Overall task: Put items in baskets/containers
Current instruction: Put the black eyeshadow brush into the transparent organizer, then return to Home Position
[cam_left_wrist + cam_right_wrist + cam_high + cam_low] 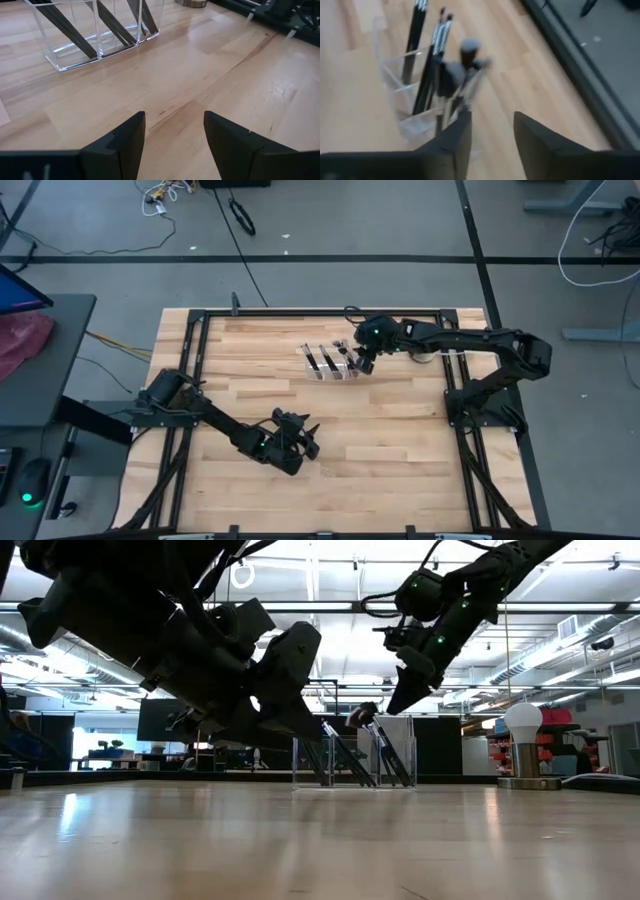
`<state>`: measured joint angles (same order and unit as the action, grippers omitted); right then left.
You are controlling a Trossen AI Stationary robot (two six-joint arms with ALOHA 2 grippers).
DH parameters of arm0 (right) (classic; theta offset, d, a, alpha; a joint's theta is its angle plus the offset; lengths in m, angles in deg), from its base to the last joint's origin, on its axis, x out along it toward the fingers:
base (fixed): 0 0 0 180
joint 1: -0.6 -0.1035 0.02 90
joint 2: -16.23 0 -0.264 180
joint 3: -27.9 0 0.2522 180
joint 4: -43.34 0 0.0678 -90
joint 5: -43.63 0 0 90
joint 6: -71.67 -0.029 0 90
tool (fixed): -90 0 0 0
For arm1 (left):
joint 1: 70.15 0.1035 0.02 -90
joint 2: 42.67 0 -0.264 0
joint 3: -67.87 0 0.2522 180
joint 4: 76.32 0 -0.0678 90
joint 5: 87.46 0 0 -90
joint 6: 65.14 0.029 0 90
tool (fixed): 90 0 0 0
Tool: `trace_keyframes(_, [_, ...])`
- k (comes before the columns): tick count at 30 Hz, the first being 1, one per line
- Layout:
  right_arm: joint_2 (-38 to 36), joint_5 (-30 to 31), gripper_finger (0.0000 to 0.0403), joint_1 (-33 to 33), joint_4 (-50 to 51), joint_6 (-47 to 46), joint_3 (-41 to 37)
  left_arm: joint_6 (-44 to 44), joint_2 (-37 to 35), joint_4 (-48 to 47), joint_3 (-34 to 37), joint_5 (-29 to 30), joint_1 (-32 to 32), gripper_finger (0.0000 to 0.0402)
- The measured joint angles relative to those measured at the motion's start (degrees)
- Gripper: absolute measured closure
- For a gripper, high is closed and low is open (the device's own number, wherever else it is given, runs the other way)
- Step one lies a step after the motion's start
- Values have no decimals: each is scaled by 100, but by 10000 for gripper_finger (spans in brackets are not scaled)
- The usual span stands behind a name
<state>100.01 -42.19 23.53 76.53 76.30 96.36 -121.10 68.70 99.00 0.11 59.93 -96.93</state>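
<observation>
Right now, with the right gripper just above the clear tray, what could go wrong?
1. The right gripper hangs open close over the organiser tray; leaving carelessly, it may catch the leaning makeup brushes and pull them out.
2. The tray is light and clear; a bump might slide or tip it.
3. The white ball lamp stands near the right arm and could be knocked as the arm retreats.
The left gripper waits open, far away.
</observation>
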Motion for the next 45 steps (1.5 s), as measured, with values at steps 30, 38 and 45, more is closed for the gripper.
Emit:
trace_keyframes(30, [-7316,26,328,-3035,35,-1749,-3232,-34,0,66,0,96,0,193])
trace_keyframes(38, [-7554,-778,385,-2988,-2506,-1419,-4307,-39,0,108,0,244,63,193])
trace_keyframes(45, [-7482,-885,399,-2414,-3179,-1020,-4812,-39,0,192,0,243,131,193])
